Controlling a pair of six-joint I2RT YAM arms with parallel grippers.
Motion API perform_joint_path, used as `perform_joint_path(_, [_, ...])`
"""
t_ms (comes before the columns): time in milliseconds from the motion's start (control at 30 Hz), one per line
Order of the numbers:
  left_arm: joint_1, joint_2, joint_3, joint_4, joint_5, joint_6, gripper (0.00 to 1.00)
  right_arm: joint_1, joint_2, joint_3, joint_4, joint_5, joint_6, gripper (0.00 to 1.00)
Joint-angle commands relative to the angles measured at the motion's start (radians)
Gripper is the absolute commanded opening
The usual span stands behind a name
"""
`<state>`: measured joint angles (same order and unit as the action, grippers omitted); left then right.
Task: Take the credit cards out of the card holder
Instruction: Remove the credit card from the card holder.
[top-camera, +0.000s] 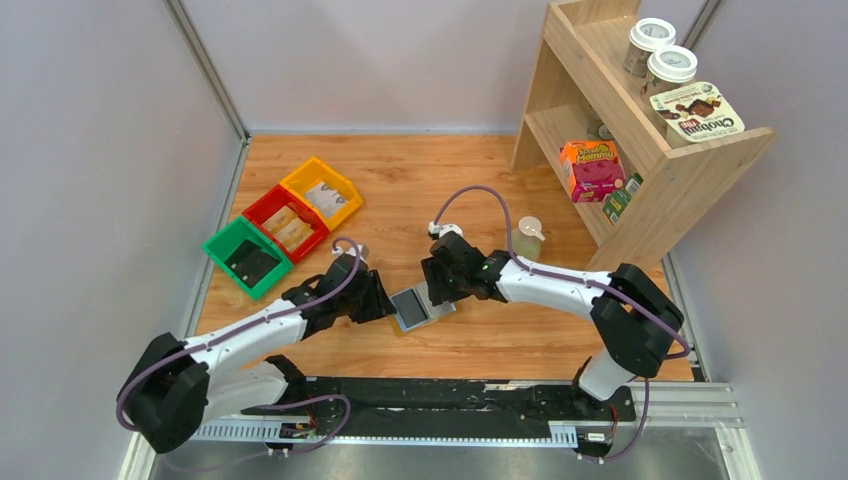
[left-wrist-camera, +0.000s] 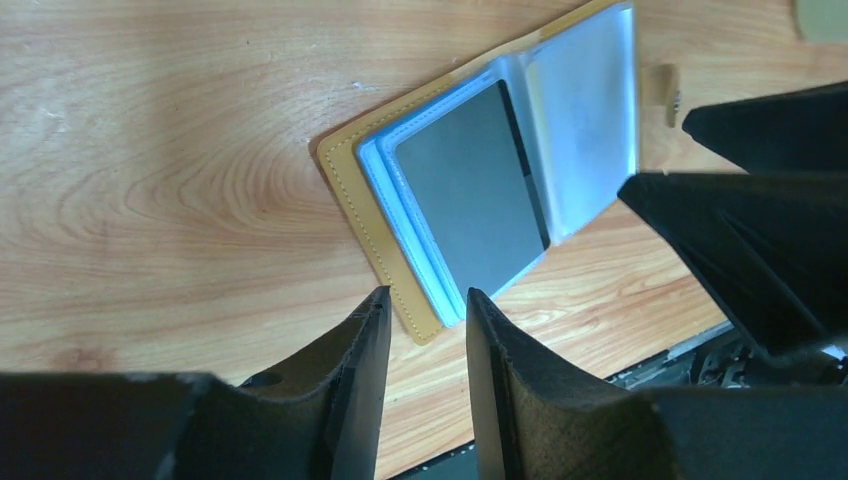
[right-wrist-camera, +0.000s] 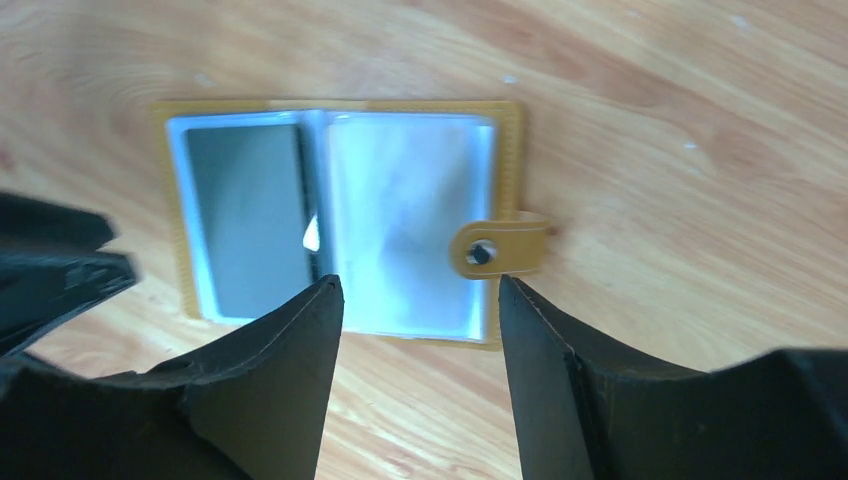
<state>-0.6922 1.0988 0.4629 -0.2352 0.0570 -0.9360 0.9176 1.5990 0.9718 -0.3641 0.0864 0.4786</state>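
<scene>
The mustard-yellow card holder (top-camera: 436, 312) lies unfolded on the table between the two arms, its clear sleeves facing up. A grey credit card (left-wrist-camera: 470, 195) sits in the sleeve of one half (right-wrist-camera: 245, 215); the other half shows only a pale sleeve. The snap tab (right-wrist-camera: 497, 250) sticks out of the right side. My left gripper (left-wrist-camera: 425, 295) is open, its fingertips on either side of the holder's near corner (left-wrist-camera: 425, 325), gripping nothing. My right gripper (right-wrist-camera: 420, 285) is open above the near edge of the pale half, also holding nothing.
Green (top-camera: 245, 256), red (top-camera: 287, 222) and yellow (top-camera: 322, 191) bins with packets stand at the back left. A wooden shelf (top-camera: 690, 165) with cups and boxes fills the back right, and a small cup (top-camera: 530, 236) stands before it. Grey walls enclose the table.
</scene>
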Motion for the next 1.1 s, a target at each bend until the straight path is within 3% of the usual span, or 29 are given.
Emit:
perform_joint_path(0, [-0.003, -0.076, 0.039, -0.056, -0.023, 0.017, 0.42, -0.017, -0.037, 0.008, -0.022, 0.093, -0.011, 0.61])
perform_joint_path(133, [-0.003, -0.054, 0.065, -0.007, -0.002, 0.009, 0.43, -0.019, -0.106, 0.038, 0.008, 0.017, -0.041, 0.61])
perform_joint_path(233, [-0.003, 0.016, 0.071, 0.054, 0.000, 0.009, 0.41, -0.023, -0.113, 0.036, 0.089, -0.147, -0.046, 0.59])
perform_joint_path(500, [-0.001, 0.185, 0.062, 0.135, 0.000, 0.008, 0.31, -0.088, 0.019, 0.016, 0.244, -0.434, 0.014, 0.51])
perform_joint_path(800, [-0.001, 0.234, 0.016, 0.168, 0.007, -0.024, 0.14, -0.152, 0.136, -0.058, 0.355, -0.542, 0.066, 0.47])
perform_joint_path(1067, [-0.001, 0.268, 0.025, 0.168, 0.014, -0.020, 0.12, -0.160, 0.170, -0.096, 0.436, -0.605, 0.089, 0.38])
